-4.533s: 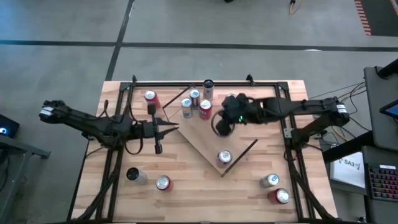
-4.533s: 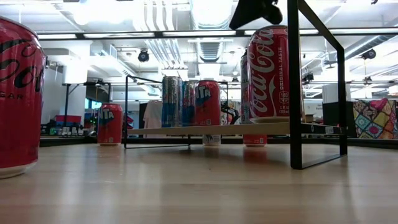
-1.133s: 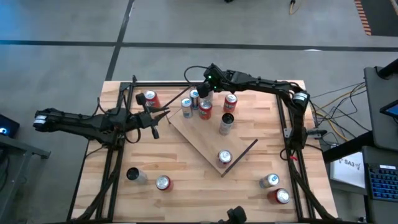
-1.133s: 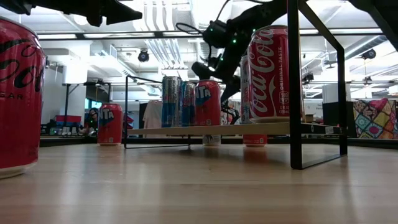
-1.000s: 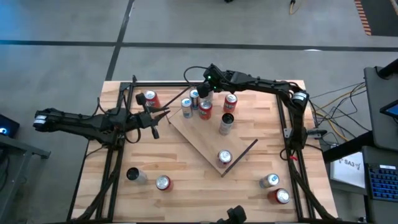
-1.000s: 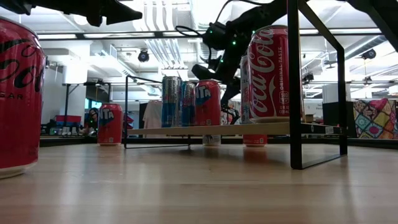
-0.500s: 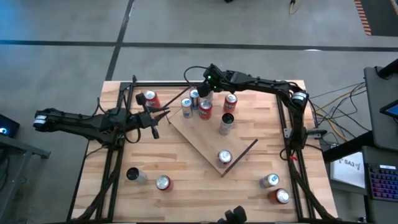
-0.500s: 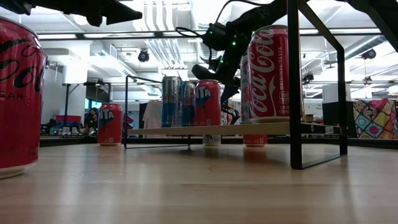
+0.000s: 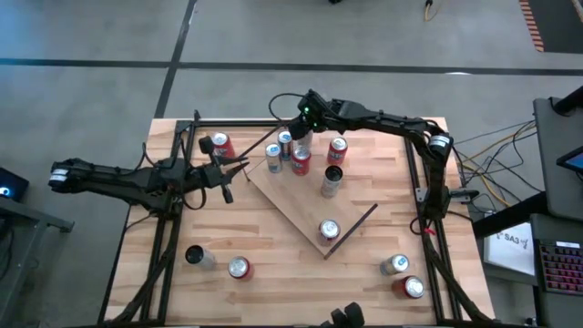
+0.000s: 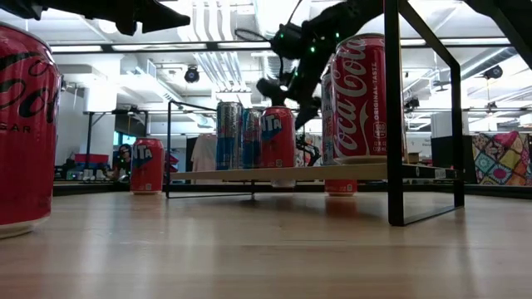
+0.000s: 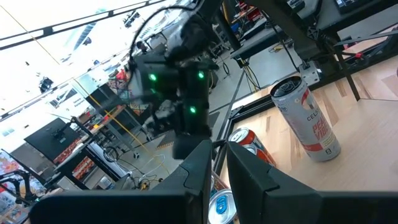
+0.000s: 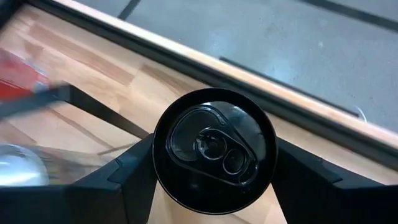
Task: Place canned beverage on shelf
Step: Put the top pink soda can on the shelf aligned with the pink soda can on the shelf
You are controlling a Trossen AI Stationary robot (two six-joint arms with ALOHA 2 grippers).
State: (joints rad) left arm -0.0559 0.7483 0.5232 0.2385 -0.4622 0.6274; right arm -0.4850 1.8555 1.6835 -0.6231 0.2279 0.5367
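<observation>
A red can [image 10: 25,124] is standing nearest on the table. Beyond it, the shelf [image 9: 310,202] is lying angled mid-table bearing several cans, while the left gripper [image 9: 226,169] is hovering pinched together beside it. At the far edge, the right gripper [image 9: 301,128] is straddling a black can [image 12: 214,149].

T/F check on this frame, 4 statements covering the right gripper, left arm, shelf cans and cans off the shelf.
1. The right gripper straddles a black-topped can. True.
2. The left gripper holds a can. False: its fingers are shut on nothing, beside a red can on the table.
3. The shelf is bare. False: several cans stand on it, including a lone silver-topped can near its front corner.
4. Cans stand on the tabletop off the shelf. True.
</observation>
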